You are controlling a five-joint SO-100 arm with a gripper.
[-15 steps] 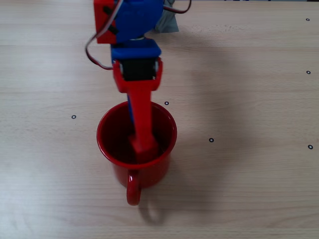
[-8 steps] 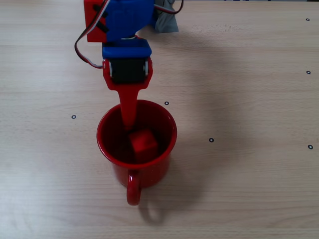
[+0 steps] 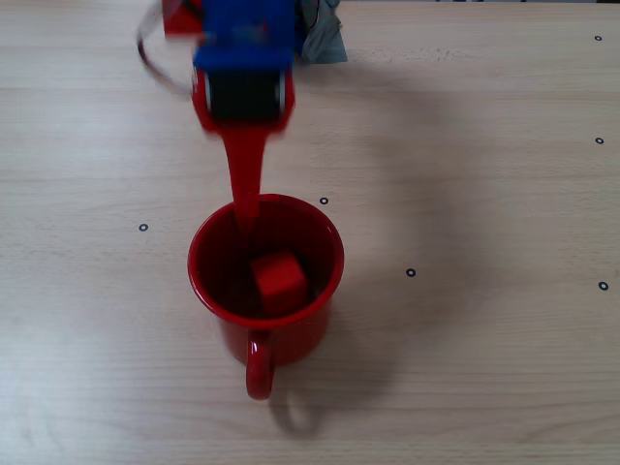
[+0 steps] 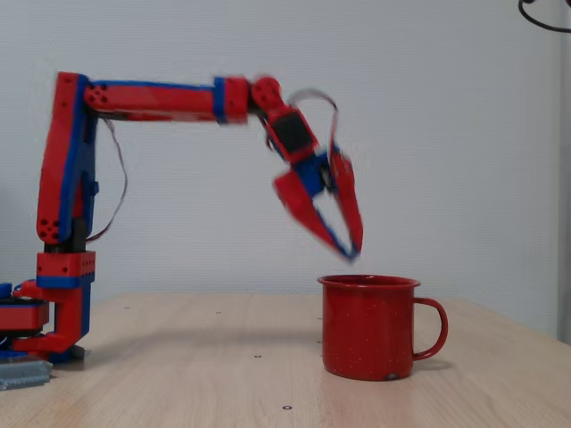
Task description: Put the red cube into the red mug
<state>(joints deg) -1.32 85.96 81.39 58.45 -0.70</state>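
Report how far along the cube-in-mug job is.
Done: the red cube lies inside the red mug. In hand: nothing; the tool hangs above the mug's rim, holding nothing, blurred by motion. Left: only moving the arm clear, it seems.

You won't find any readable text, label, brand or number in either fixed view. The only marks are small black ring dots on the table (image 3: pixel 504 87), for example one right of the red mug (image 3: pixel 266 291).

Arm stretched level, wrist bent down — pincer (image 4: pixel 343 242) empty, blurred.
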